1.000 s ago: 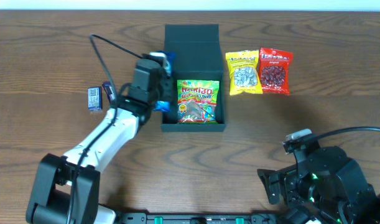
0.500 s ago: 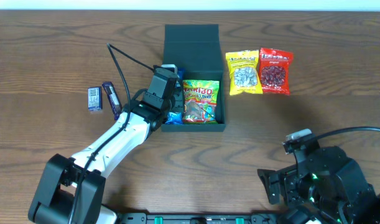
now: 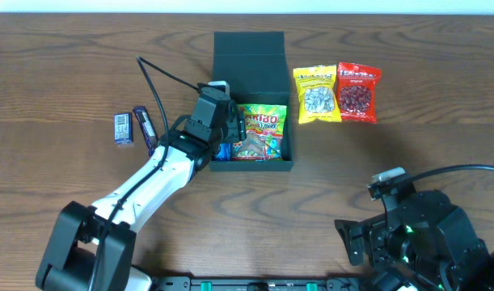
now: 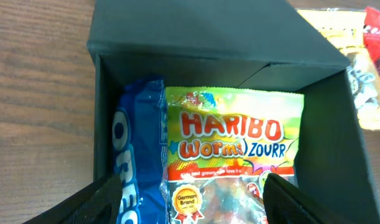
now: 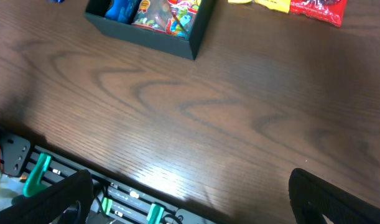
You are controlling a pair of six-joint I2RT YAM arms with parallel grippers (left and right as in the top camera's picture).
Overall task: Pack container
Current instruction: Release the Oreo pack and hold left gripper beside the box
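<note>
Only left wrist | Oreo pack (image 4: 137, 162) legible | beside Haribo bag (image 4: 233, 149) | container (image 4: 208, 37)

Oreo pack (image 4: 137, 163) and Haribo bag (image 4: 233, 144) seemingly fill container (image 4: 208, 31).

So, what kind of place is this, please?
Likely a robot test bench, not a kitchen: a left arm and right arm at a plain wooden table, with snack packets beside a dark green container.

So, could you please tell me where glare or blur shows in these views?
Right wrist: a bright glare patch on the table near the bottom edge. Left wrist: Haribo bag sharp, its own fingers blurred. Overhead: evenly lit, no glare.
</note>
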